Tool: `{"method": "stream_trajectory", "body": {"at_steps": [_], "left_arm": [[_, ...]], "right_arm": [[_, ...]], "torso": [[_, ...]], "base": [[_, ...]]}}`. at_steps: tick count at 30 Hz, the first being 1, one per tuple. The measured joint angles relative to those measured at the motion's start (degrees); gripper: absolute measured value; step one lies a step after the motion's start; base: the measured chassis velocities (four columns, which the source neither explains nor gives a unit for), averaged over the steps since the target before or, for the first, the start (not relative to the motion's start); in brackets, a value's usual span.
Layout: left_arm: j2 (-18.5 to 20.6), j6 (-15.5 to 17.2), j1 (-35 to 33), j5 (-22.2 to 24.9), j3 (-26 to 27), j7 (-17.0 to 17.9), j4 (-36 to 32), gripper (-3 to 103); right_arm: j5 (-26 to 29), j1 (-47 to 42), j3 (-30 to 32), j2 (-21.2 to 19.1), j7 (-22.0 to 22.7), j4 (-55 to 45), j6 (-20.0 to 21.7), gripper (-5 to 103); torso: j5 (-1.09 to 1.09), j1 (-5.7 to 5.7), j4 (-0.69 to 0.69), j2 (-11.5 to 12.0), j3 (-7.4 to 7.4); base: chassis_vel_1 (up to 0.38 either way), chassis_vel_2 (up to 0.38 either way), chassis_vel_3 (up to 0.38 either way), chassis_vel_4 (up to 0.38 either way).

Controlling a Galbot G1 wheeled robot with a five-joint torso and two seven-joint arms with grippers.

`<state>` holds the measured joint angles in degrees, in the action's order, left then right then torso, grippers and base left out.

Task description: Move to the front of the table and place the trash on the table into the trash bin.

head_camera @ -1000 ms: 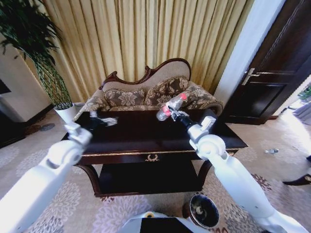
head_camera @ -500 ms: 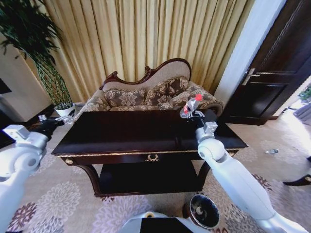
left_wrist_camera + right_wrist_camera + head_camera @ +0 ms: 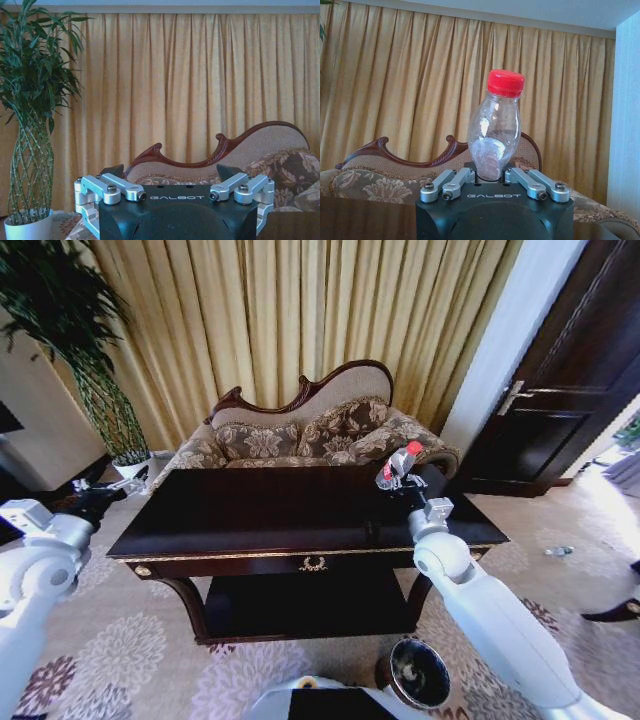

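Clear bottle (image 3: 494, 135) — red cap; dark glossy table (image 3: 280, 510) — gold trim.

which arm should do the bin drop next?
Right. Its end effector already grips the red-capped bottle above the table, and the trash bin sits on that side. Left end effector is empty.

Head high; wrists share sofa (image 3: 240, 160)

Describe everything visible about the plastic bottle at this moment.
The small clear plastic bottle has a red screw cap and a bulging, seemingly empty body. It stands cap-up, nearly upright, its base clamped between the right gripper's fingers, held above the right end of the dark glossy wooden table, touching nothing else.
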<state>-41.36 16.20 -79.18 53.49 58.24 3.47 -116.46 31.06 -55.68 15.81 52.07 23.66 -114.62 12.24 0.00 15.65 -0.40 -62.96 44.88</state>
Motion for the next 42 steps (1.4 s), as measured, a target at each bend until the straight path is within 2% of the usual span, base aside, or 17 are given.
{"method": "stream_trajectory", "body": {"at_steps": [42], "left_arm": [[0.52, -0.31, 0.11, 0.73, -2.02, 0.10, -2.13, 100]], "right_arm": [[-1.50, -1.32, 1.01, 1.23, -1.34, 0.68, -1.25, 21]], "torso": [[0.00, 0.00, -0.01, 0.00, 0.01]], "base": [[0.064, -0.065, -0.067, 0.068]]}}
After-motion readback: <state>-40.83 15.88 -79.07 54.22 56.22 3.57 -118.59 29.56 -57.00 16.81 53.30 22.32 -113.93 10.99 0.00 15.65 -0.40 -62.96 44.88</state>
